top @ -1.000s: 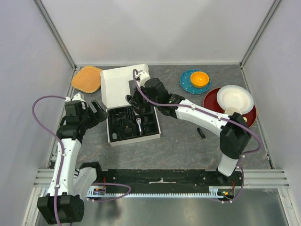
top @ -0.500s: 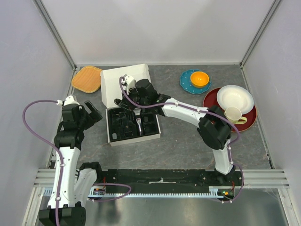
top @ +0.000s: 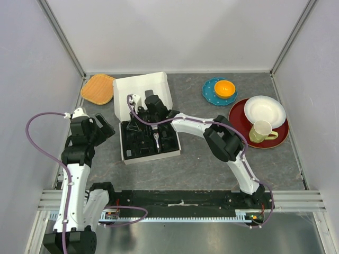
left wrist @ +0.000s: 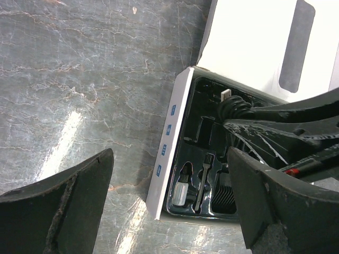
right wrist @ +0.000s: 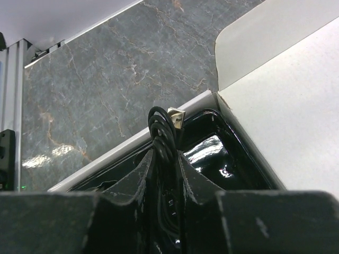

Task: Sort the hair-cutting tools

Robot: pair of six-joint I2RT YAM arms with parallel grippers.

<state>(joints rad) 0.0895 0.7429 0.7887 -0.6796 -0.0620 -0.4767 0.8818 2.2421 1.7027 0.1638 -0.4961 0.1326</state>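
The white box lies open, its black moulded tray holding the clipper and other black tools. My right gripper is shut on a coiled black cable and holds it over the tray's back left corner, with its silver plug sticking up. From the left wrist view the cable hangs just above the tray. A thin black brush, a small bottle and a comb guard sit in tray slots. My left gripper hovers open left of the box, holding nothing.
An orange woven mat lies at the back left. A blue plate with an orange bowl sits at the back right. A red plate beside it carries a white bowl and a cup.
My right gripper has carried the cable down and slightly left to the tray's back left corner. My left arm drew back slightly to the left, then stayed put.
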